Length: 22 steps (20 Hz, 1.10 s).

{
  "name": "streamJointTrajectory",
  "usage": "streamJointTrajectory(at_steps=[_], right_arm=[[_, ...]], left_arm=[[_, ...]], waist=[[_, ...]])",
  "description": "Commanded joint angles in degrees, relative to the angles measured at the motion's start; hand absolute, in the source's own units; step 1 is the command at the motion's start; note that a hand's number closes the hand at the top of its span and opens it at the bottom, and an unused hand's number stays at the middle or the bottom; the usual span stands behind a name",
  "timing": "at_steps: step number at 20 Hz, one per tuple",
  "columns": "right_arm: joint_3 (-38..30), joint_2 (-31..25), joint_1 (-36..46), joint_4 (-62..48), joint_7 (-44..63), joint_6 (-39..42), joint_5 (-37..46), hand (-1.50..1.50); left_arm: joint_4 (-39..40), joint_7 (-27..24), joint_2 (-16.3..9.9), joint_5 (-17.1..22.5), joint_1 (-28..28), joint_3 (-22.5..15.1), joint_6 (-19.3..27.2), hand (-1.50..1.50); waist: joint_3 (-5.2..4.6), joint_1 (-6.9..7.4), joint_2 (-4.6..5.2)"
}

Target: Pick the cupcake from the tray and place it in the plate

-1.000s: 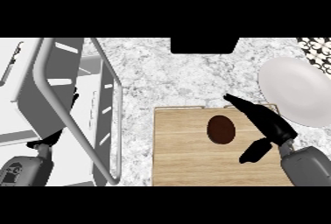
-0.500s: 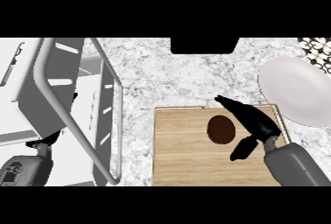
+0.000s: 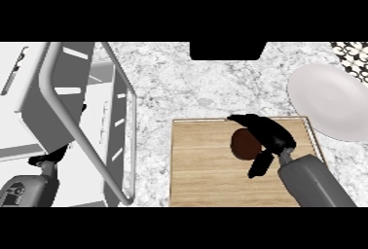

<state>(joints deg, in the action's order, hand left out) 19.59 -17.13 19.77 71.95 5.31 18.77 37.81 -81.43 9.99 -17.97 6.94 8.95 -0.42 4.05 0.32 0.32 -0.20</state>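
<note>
Head view: the right hand [image 3: 267,133] is curled over the brown cupcake [image 3: 244,145] on the wooden tray [image 3: 208,170], near its far edge — partly hidden by fingers. A white plate [image 3: 330,104] lies beyond the tray's right corner. The left hand [image 3: 45,158] is seen beside a dish rack [image 3: 86,121] — its fingers cannot be made out.

— Position relative to the tray [image 3: 215,170]?
— Cupcake [image 3: 244,145] on its far part, right hand [image 3: 267,136] over it. Plate [image 3: 327,102] to the right, beyond. Wire rack [image 3: 86,121] to the left.
</note>
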Motion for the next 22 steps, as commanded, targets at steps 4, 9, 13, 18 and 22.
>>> streamJointTrajectory(at_steps=[4,9,13,18,22], right_arm=[[1.23,2.86,3.03,-4.81,-6.59,1.25,3.93,1.50],[-0.80,3.52,-0.52,-0.18,-6.69,1.86,4.12,1.50],[-4.23,3.00,-0.08,-3.07,-9.86,-3.66,5.93,1.50],[-14.25,12.12,12.40,-15.99,12.71,-15.96,8.82,1.50],[-16.75,10.69,20.91,-19.36,21.47,-25.57,15.45,1.50]], left_arm=[[2.19,-1.79,2.45,-1.67,1.46,0.82,-0.11,0.00],[6.53,-3.89,3.00,-1.48,2.90,2.45,-1.14,0.00],[0.88,0.38,2.73,-0.68,1.38,1.61,-1.17,0.00],[0.82,-1.48,1.68,-0.09,1.26,0.76,-2.10,0.00],[-1.24,0.61,1.38,-0.66,2.23,0.14,-1.39,0.00]], waist=[[-0.32,-0.11,0.27],[-0.34,-0.48,0.23],[-0.31,-0.31,0.21],[-0.27,2.01,1.25],[-0.26,2.63,0.89]])
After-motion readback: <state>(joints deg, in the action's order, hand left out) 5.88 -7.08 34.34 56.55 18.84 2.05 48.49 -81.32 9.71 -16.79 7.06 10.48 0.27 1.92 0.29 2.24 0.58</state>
